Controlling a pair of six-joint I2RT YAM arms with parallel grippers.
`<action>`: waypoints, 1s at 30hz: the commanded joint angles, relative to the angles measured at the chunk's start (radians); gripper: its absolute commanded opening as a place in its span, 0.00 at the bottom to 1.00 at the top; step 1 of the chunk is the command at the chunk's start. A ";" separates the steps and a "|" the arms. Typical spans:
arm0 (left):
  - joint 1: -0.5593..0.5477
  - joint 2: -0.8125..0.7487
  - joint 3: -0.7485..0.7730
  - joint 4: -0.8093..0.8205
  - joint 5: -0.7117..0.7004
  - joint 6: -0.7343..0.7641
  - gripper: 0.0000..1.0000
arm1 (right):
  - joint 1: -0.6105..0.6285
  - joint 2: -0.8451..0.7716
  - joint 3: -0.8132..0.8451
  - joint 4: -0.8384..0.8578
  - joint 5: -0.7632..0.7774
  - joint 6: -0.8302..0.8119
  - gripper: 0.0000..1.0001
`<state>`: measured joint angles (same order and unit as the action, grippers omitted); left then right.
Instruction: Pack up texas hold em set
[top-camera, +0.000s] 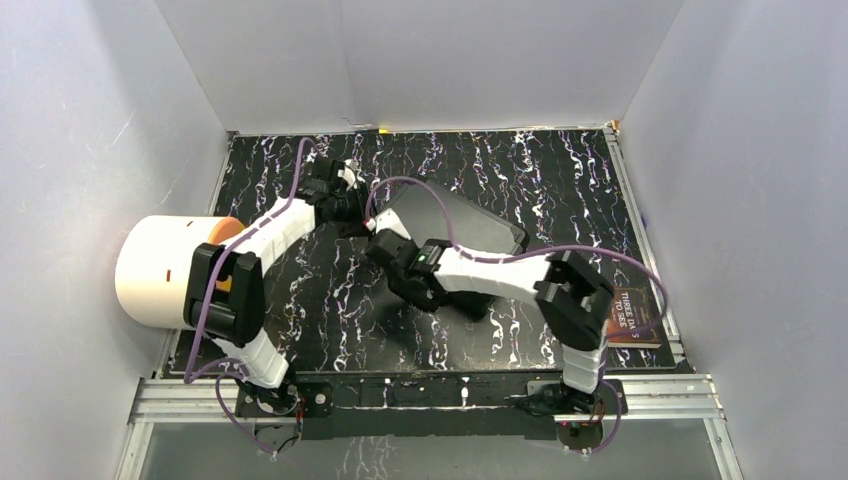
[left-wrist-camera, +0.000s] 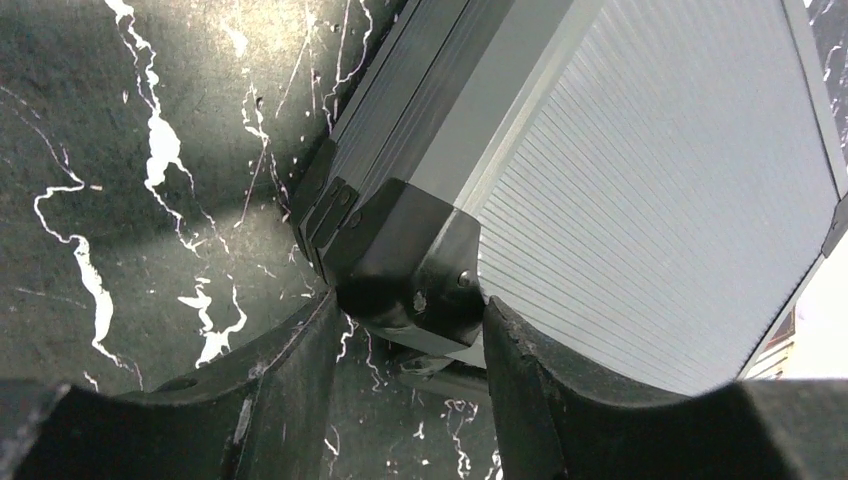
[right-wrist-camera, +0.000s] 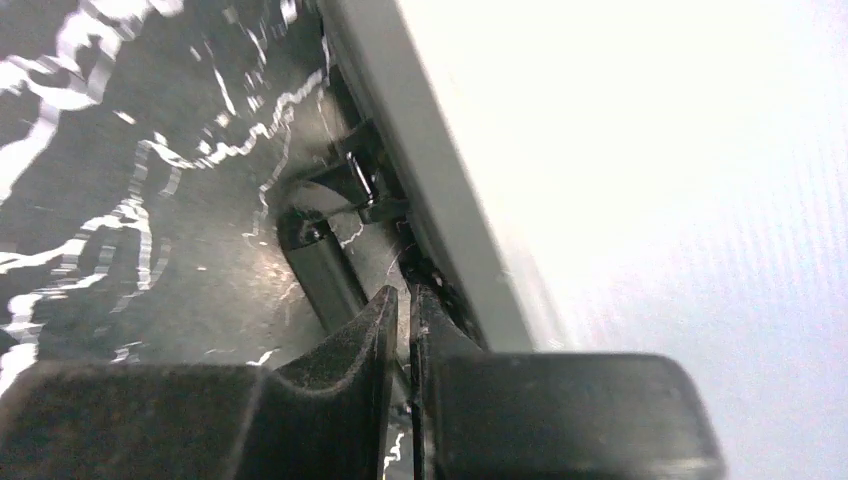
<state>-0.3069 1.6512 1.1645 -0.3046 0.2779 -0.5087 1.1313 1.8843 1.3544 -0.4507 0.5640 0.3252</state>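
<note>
The silver-grey case (top-camera: 470, 225) of the texas hold em set lies with its lid down in the middle of the marbled table. My left gripper (top-camera: 345, 205) is at its far-left corner. In the left wrist view the black corner cap (left-wrist-camera: 410, 270) sits between my left gripper's (left-wrist-camera: 410, 305) fingertips, and both touch it. My right gripper (top-camera: 385, 250) is at the case's near-left side. In the right wrist view its jaws (right-wrist-camera: 403, 295) are almost together, with a thin slit and nothing in it, beside the case's grey edge (right-wrist-camera: 440, 200) and a dark bar (right-wrist-camera: 330, 270). Chips, decks and disc are out of view.
A big white cylinder (top-camera: 160, 270) lies at the table's left edge beside my left arm, with something orange (top-camera: 228, 228) behind it. A dark book (top-camera: 635, 318) lies at the near right by my right arm. White walls enclose the table on three sides.
</note>
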 joint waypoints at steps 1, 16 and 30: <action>0.020 0.044 0.168 -0.089 0.034 0.008 0.40 | -0.028 -0.201 0.066 -0.009 -0.080 0.018 0.20; 0.029 -0.343 0.292 -0.276 -0.247 0.105 0.80 | -0.174 -0.804 -0.067 -0.188 0.235 0.103 0.85; 0.029 -0.867 0.340 -0.460 -0.527 0.236 0.98 | -0.174 -1.065 0.193 -0.445 0.398 0.153 0.87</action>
<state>-0.2825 0.7898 1.4536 -0.6964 -0.2024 -0.3077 0.9558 0.8089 1.5234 -0.8928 0.9596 0.4942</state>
